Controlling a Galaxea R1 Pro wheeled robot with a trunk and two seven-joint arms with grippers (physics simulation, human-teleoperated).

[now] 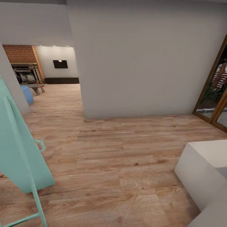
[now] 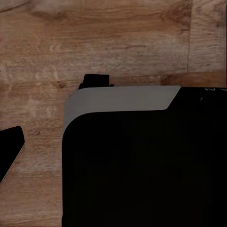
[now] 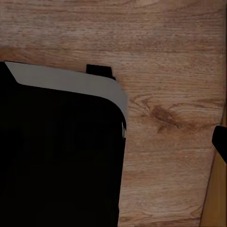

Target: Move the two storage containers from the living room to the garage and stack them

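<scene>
The living room [image 1: 60,67] lies down a passage at far left: one brick fireplace [image 1: 23,55], one black TV [image 1: 60,64], one dark low cabinet [image 1: 62,80]. Light wood plank floor [image 1: 119,157] fills both wrist views. Either gripper's opening cannot be told.

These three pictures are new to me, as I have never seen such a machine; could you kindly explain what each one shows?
They are simulator renders from a wheeled robot with two arms, steered by a person. The large picture comes from a camera on its head, looking forward and down at a light wood floor and a white wall. Past the opening at the left you can see a brick fireplace, a black TV and a long dark cabinet. A mint-green frame leans at the left, a white block stands at the right, and glass doors lie beyond it. The two small pictures come from cameras near each hand, pointing down at the same floor past the robot's dark body. Nothing is seen being held.
</scene>
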